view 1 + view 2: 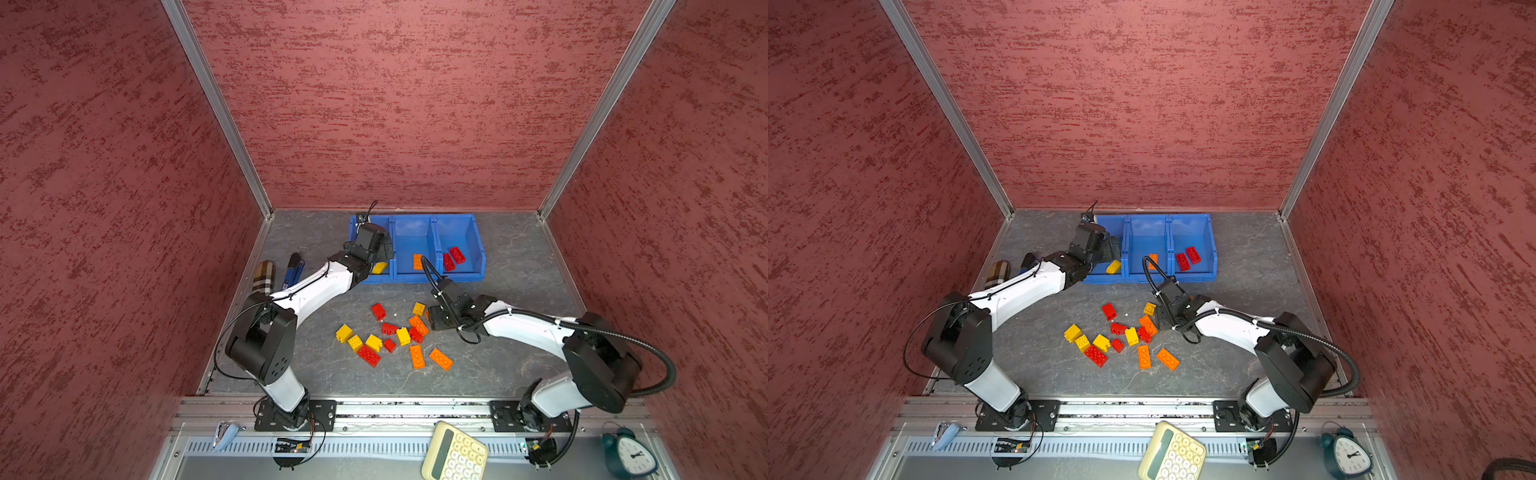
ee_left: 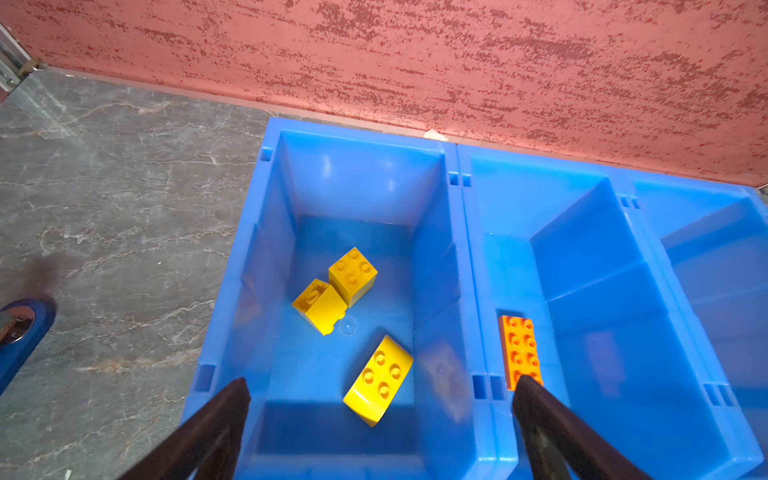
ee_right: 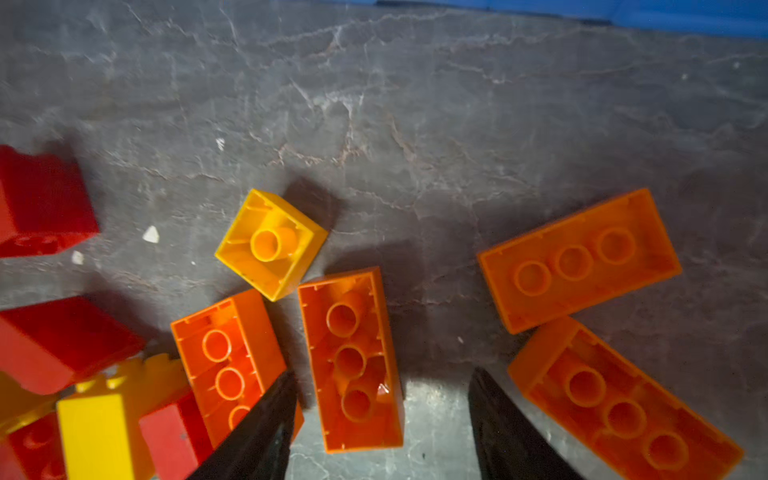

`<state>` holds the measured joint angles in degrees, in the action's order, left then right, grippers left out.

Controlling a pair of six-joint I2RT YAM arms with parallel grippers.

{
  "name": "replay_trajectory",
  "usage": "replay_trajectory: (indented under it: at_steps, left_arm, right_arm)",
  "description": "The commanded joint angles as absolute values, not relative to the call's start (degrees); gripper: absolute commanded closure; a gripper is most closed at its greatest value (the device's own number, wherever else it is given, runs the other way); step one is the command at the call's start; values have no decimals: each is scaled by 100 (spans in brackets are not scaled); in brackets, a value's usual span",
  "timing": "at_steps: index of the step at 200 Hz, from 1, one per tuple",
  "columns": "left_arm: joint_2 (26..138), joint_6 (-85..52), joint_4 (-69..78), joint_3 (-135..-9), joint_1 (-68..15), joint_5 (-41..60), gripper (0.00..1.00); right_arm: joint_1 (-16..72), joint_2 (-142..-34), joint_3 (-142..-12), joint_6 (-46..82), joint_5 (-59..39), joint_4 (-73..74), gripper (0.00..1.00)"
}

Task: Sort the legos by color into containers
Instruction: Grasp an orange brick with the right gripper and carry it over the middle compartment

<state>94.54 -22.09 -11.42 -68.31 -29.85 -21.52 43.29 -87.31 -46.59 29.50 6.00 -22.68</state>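
Legos (image 1: 402, 336) mid worktop (image 1: 519, 270): centre part-open, empty right gripper (image 3: 382, 370) over upturned orange brick (image 3: 351, 361), clear of neighbour (image 3: 226, 357), then close; left gripper (image 2: 381, 379) wide, empty

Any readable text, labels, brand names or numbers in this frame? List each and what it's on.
Nothing can be read.
Calculator: key markings too small to read.
Alarm clock: dial numerals too small and blurred to read.
Legos and containers: no legible print or embossing.

Left bin (image 1: 380, 219): inside mostly hidden by left arm (image 1: 316, 286), both top views. Calculator (image 1: 455, 455): cut off at lower edge. Red brick (image 3: 37, 199): cropped, blurred, right wrist view.
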Motion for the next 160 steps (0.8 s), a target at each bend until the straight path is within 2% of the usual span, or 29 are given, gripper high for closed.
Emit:
replay_trajectory:
  at_steps: [1, 22, 60, 115, 137, 160]
  left_arm:
    - [9352, -2190, -1193, -6794, -2979, -2242, 1]
    - [9357, -2189, -1252, -6785, -2980, -2288, 1]
    - [9356, -2232, -1335, -6748, -2979, -2320, 1]
    - [9316, -2259, -1376, -6676, -2988, -2313, 1]
    - [9274, -2272, -1380, -6615, -2988, -2335, 0]
    - [9234, -2274, -1415, -6578, -2988, -2371, 1]
  right_arm:
    - [4370, -8869, -4921, 2743, 235, -2212, 37]
    - [4383, -8989, -4971, 2703, 195, -2161, 38]
    - [4385, -9244, -5125, 2727, 709, -2416, 47]
    - [4412, -9525, -5165, 2645, 607, -2338, 56]
    - [4421, -9447, -5063, 2533, 731, -2219, 59]
    - [4420, -9204, -4940, 2323, 851, -2082, 67]
